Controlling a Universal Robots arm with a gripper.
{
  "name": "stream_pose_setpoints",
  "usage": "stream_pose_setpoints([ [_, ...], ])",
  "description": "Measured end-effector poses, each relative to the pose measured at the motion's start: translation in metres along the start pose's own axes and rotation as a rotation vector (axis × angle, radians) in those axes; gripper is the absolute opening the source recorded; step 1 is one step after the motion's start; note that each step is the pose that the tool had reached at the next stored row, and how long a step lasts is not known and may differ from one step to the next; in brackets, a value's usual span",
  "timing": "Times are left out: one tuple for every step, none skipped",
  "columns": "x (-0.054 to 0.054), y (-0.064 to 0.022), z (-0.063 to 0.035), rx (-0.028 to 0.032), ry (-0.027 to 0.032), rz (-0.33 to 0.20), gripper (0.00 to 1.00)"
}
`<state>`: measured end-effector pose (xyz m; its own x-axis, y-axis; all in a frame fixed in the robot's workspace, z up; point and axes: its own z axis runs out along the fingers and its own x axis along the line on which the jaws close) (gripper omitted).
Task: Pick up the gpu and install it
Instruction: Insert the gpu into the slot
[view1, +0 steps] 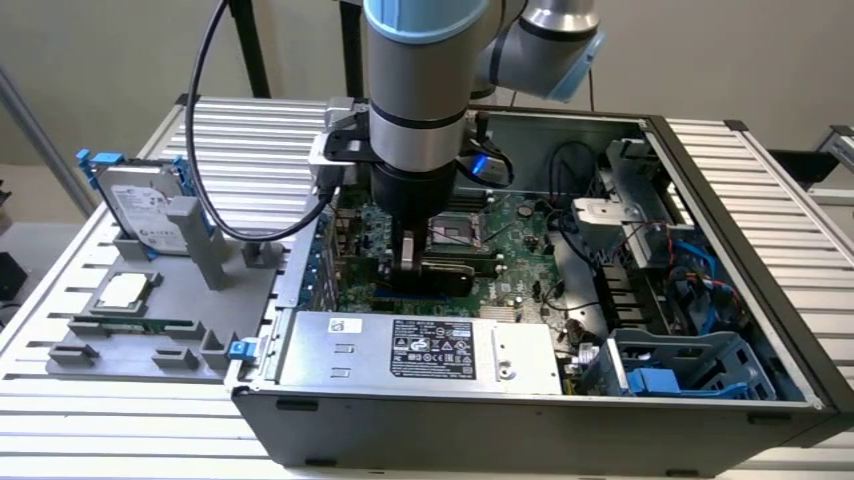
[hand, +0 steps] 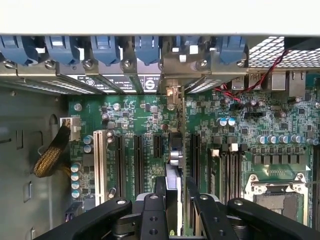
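Note:
The gpu (hand: 174, 165) stands on edge between my fingers and runs over the green motherboard (hand: 135, 112) toward the case's rear wall. Its silver end bracket (hand: 172, 92) is at the row of slot covers (hand: 105, 75). My gripper (hand: 176, 210) is shut on the card, one black finger (hand: 152, 212) on each side. In the exterior view the gripper (view1: 420, 258) reaches down into the open computer case (view1: 747, 260), and the card's black cooler (view1: 441, 278) shows just below the fingers, low over the expansion slots. I cannot tell whether the card's connector is seated in a slot.
A grey fixture (view1: 240, 300) at the exterior view's left holds the silver hard drive with blue rails (view1: 140, 212), a processor (view1: 123, 291) and a memory stick (view1: 134, 325). Inside the case are the power supply (view1: 420, 350), the CPU socket (hand: 275, 195), a braided cable (hand: 50, 155) and a blue drive cage (view1: 681, 372).

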<state>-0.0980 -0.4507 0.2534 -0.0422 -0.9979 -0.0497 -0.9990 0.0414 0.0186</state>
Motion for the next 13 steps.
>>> stream_pose_setpoints([
  [-0.0003,0.0001,0.0001,0.0,0.0004,0.0,0.0],
  [-0.0008,0.0001,0.0002,0.0,0.0008,0.0,0.0],
  [-0.0016,0.0002,0.0002,0.0,0.0012,0.0,0.0],
  [-0.0023,0.0002,0.0002,-0.0001,0.0016,0.0,0.0],
  [-0.0028,0.0001,0.0003,0.0,0.0016,0.0,0.0],
  [-0.0029,0.0001,0.0004,0.0001,0.0015,0.0,0.0],
  [-0.0029,0.0002,0.0004,0.0002,0.0016,0.0,0.0],
  [-0.003,0.0004,0.0005,0.0003,0.0016,0.0,0.0],
  [-0.003,0.0006,0.0005,0.0003,0.0015,0.0,0.0],
  [-0.003,0.001,0.0006,0.0003,0.0014,0.0,0.0],
  [-0.003,0.0015,0.0006,0.0003,0.0014,0.0,0.0],
  [-0.0029,0.0019,0.0006,0.0003,0.0015,0.0,0.0],
  [-0.0029,0.0022,0.0006,0.0003,0.0017,0.0,0.0],
])
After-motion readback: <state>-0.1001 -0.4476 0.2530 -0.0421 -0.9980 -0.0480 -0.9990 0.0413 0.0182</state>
